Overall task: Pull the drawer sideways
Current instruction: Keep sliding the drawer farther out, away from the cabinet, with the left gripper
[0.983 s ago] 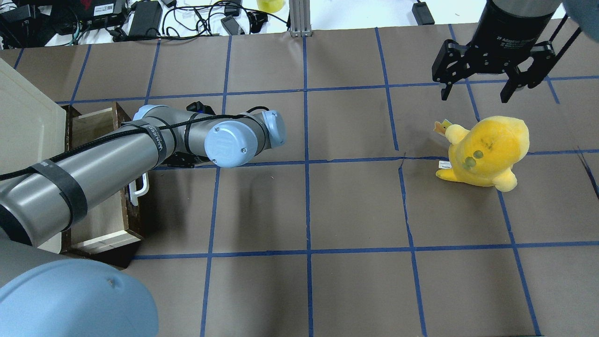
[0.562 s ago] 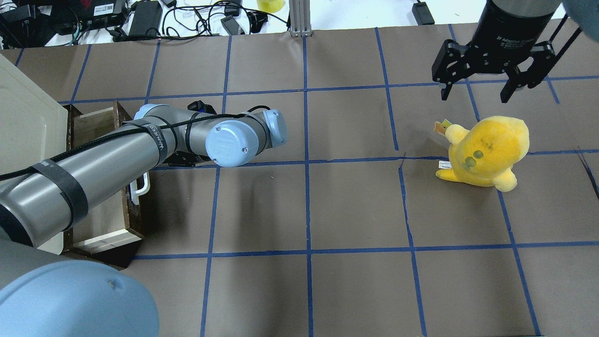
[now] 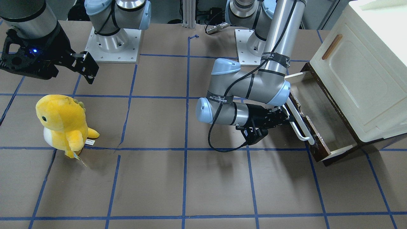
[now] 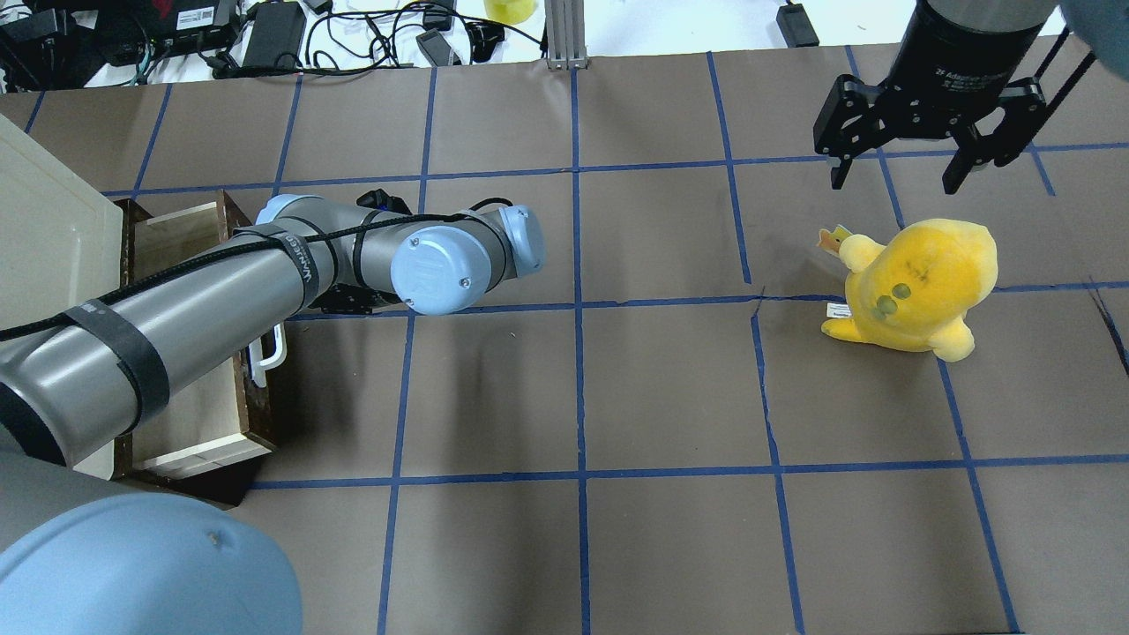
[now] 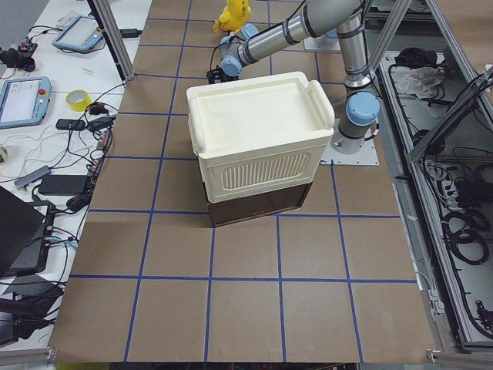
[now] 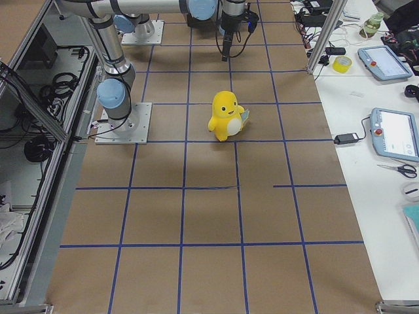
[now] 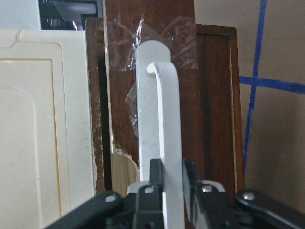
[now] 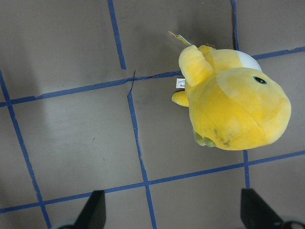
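Note:
The drawer (image 3: pixel 324 117) stands partly out of the cream cabinet (image 3: pixel 359 79), at the left edge of the overhead view (image 4: pixel 190 414). Its front is worn dark brown (image 7: pixel 214 95), with a long white bar handle (image 3: pixel 300 125) that also shows in the left wrist view (image 7: pixel 159 119). My left gripper (image 3: pixel 286 119) is shut on the handle near one end. In the left wrist view its gripper (image 7: pixel 171 183) has a finger pressed on either side of the bar. My right gripper (image 4: pixel 893 183) hangs open and empty above the table at the far right.
A yellow plush toy (image 4: pixel 917 282) stands on the brown, blue-taped table below the right gripper and shows in the upper right of the right wrist view (image 8: pixel 233 109). The cabinet door with its small wooden handle (image 3: pixel 331 46) sits above the drawer. Cables and devices (image 4: pixel 265 35) lie beyond the far edge.
My left arm has shifted slightly to the right in the overhead view with the handle in its grip, and the drawer has come out a little farther. The right arm has not moved.

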Robot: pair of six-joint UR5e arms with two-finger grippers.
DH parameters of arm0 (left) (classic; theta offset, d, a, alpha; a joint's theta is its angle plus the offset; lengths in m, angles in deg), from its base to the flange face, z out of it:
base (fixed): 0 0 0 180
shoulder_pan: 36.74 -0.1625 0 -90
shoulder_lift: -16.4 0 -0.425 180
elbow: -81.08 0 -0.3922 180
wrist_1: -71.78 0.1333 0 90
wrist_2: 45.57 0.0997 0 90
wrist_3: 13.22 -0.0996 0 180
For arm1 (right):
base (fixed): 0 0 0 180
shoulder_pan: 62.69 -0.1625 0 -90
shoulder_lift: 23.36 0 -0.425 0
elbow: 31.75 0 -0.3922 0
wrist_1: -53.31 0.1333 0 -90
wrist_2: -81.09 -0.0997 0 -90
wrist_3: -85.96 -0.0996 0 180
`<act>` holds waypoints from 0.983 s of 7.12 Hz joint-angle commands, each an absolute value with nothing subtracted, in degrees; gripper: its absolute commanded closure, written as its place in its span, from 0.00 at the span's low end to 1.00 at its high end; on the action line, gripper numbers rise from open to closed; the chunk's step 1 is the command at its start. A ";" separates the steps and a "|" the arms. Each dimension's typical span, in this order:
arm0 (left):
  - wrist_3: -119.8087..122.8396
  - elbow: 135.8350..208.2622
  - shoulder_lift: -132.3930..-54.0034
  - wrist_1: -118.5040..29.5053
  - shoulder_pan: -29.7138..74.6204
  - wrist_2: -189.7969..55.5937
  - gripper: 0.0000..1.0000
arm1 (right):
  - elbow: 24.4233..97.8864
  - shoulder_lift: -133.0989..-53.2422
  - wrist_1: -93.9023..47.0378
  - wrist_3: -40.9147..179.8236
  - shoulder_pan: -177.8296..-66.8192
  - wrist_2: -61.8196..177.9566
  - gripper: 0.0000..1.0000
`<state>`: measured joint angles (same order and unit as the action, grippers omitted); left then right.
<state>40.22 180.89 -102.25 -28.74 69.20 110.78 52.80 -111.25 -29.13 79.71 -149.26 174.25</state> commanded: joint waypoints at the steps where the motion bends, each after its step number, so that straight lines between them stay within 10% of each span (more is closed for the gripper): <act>1: 40.14 179.96 -102.34 -28.77 69.60 109.74 1.00 | 52.80 -111.25 -29.13 79.72 -149.26 174.25 0.00; 7: 40.13 178.11 -103.40 -28.94 70.74 109.03 1.00 | 52.80 -111.25 -29.13 79.72 -149.27 174.25 0.00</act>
<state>40.14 178.44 -103.33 -28.93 70.36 109.21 52.80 -111.25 -29.13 79.72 -149.26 174.26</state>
